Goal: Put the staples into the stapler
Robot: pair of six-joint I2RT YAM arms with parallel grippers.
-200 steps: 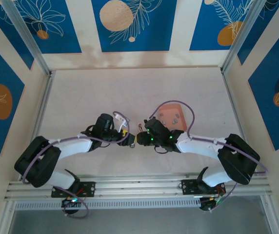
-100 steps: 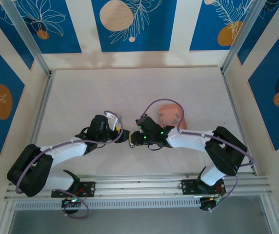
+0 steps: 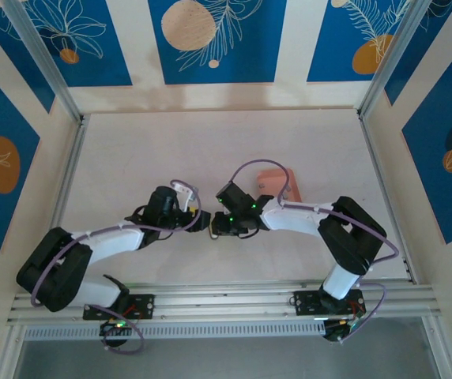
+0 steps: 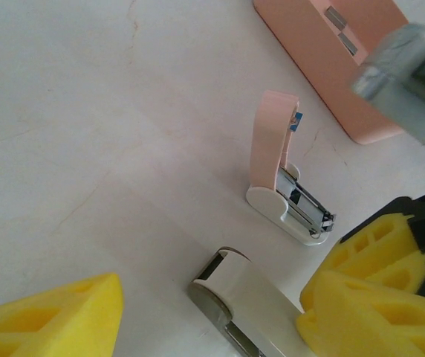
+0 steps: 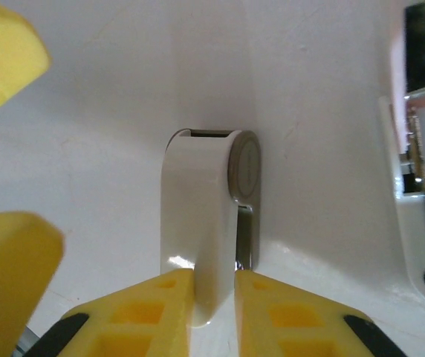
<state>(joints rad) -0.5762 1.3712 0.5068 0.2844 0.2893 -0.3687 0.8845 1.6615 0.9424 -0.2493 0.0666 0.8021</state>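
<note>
The stapler (image 4: 279,171) stands open on the table, pink lid upright over its white base and metal channel; its base edge (image 5: 420,223) also shows in the right wrist view. Grey staples (image 4: 339,18) lie in the pink tray (image 4: 324,74) (image 3: 277,183) behind it. My right gripper (image 5: 212,297) (image 3: 216,227) is shut on one end of a small white object with a grey metal side (image 5: 205,201) (image 4: 250,297), which lies on the table. My left gripper (image 4: 212,327) (image 3: 201,221) faces it and is open. Its yellow fingers (image 5: 8,260) stand apart and hold nothing.
Both arms meet near the table's front middle, wrists almost touching. The tray sits just behind the right forearm, with a purple cable (image 3: 246,170) arching over it. Aluminium rails (image 3: 68,181) edge the table on the left and right.
The right gripper has slid a little left and closed onto the white object. The right elbow has swung inward and the left arm has shifted slightly, still open.
</note>
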